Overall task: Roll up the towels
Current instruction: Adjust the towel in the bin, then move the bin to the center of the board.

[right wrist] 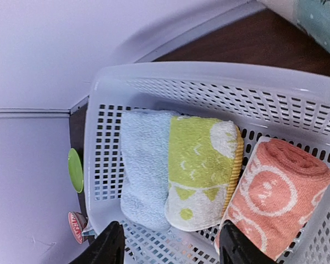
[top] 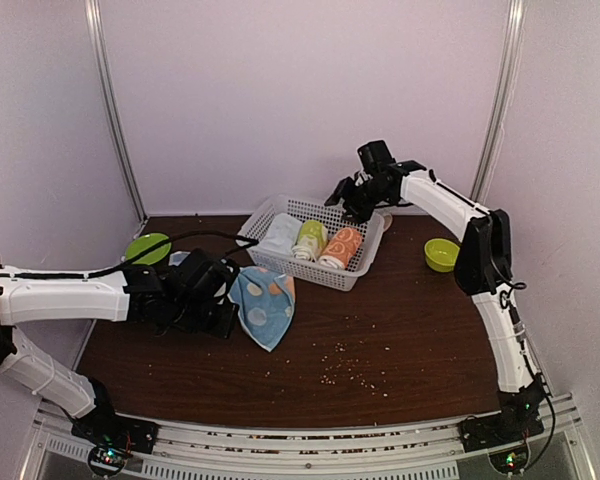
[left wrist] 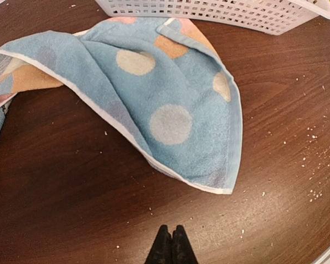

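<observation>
The light blue towel [top: 265,305] [left wrist: 170,110] with orange and white spots lies loosely crumpled on the dark table, just in front of the white basket [top: 355,278] [right wrist: 209,71]. My left gripper [top: 218,312] [left wrist: 171,234] is shut and empty, low over bare table, a short way from the towel's corner. The peach-orange towel [top: 342,247] [right wrist: 278,198] lies rolled in the basket's right end. My right gripper [top: 355,205] [right wrist: 170,242] hovers above the basket, open, with nothing between its fingers.
The basket also holds a pale blue-white roll [top: 280,235] [right wrist: 146,165] and a yellow-green roll [top: 309,240] [right wrist: 203,165]. A green plate [top: 148,247] sits at back left, a green bowl [top: 441,254] at right. Crumbs [top: 350,370] are scattered over the front of the table.
</observation>
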Available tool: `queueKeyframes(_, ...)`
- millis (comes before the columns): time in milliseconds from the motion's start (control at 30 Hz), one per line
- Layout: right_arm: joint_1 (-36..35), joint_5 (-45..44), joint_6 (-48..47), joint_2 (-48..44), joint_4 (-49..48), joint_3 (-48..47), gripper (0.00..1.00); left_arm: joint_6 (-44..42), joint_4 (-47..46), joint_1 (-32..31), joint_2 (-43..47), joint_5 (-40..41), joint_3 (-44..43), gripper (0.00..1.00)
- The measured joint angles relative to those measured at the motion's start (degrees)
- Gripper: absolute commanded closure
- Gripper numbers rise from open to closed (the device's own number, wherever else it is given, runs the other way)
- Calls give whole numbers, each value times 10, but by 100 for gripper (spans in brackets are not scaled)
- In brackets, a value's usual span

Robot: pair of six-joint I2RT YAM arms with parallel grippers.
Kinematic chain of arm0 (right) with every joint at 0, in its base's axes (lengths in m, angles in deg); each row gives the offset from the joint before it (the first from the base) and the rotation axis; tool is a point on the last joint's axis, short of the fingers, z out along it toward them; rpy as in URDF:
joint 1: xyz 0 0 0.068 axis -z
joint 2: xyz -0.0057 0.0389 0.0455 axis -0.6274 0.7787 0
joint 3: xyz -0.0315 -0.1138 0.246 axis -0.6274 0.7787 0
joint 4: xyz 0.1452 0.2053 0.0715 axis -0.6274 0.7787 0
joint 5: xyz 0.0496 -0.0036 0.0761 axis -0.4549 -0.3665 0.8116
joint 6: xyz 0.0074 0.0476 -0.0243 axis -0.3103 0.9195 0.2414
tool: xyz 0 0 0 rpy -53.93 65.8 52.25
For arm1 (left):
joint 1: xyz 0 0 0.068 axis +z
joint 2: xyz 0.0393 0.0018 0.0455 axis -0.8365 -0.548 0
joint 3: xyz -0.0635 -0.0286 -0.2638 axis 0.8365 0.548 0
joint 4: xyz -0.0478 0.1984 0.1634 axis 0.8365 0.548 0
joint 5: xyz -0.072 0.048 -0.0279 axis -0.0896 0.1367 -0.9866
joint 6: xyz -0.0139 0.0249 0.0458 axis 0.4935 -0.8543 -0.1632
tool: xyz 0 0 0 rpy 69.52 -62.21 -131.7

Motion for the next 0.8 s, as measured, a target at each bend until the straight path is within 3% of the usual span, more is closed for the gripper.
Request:
queueKeyframes(267,0,-76,-42,-93,35,28,54,0,-4,0,4,0,0,100)
queueKeyframes(800,-19,-134,-116,-55,118,35,62,0,-10,0,15,0,2,100)
